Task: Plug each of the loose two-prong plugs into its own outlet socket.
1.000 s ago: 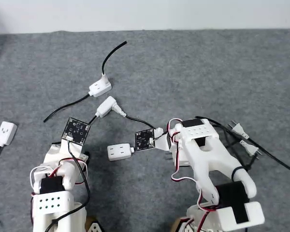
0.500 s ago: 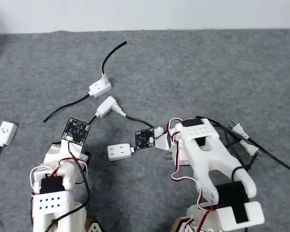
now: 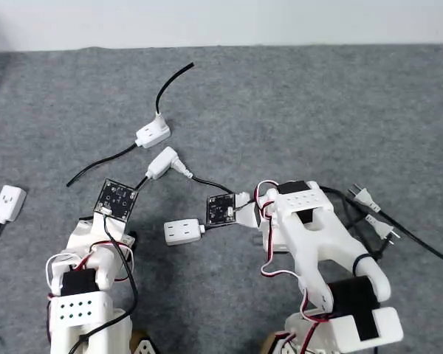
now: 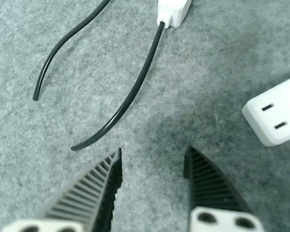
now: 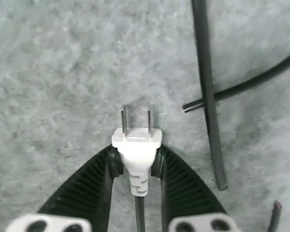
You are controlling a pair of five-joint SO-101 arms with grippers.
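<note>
A white socket (image 3: 7, 203) lies far left on the grey mat (image 3: 280, 110). The left gripper (image 4: 152, 166) hangs open, a second socket (image 3: 183, 232) just beside it between the arms, slots up, long axis left to right. That socket lies left of the right gripper (image 5: 135, 157), which is clamped on a white plug (image 5: 136, 142), prongs pointing away from its jaws. A loose plug (image 3: 365, 198) and another plug (image 3: 384, 228) lie farther right; no print is legible

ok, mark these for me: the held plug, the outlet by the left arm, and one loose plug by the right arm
held plug (image 5: 136, 145), right wrist view, on its white body below the prongs
outlet (image 4: 275, 113), left wrist view, on its slotted face
loose plug (image 3: 365, 197), high view, on its white body
</note>
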